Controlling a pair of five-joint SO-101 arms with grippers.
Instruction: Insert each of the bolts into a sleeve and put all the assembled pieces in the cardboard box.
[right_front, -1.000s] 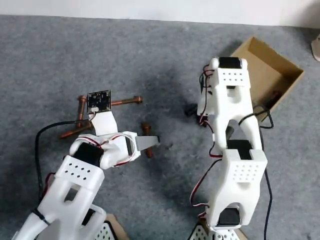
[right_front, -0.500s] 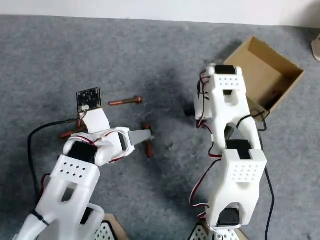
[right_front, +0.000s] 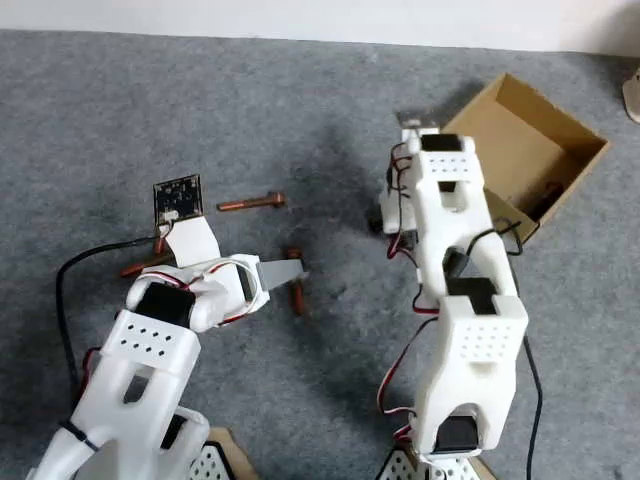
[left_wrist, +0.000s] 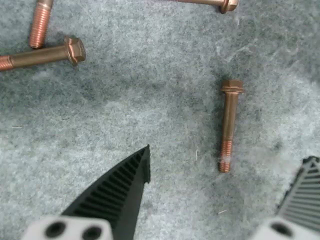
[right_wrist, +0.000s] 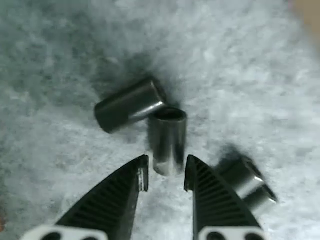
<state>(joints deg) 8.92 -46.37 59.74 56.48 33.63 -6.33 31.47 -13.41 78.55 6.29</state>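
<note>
High view: open brown cardboard box (right_front: 520, 130) beside right arm. Left wrist: left claw (left_wrist: 227, 156) wide, straddling copper flanged bolt (left_wrist: 230, 117) lying on grey felt surface (left_wrist: 150, 100); closing could roll it. Right wrist: right claw (right_wrist: 166, 165) narrow, ungripped around dark steel sleeve (right_wrist: 169, 132); touching neighbour sleeve (right_wrist: 127, 106) may get knocked.
</note>
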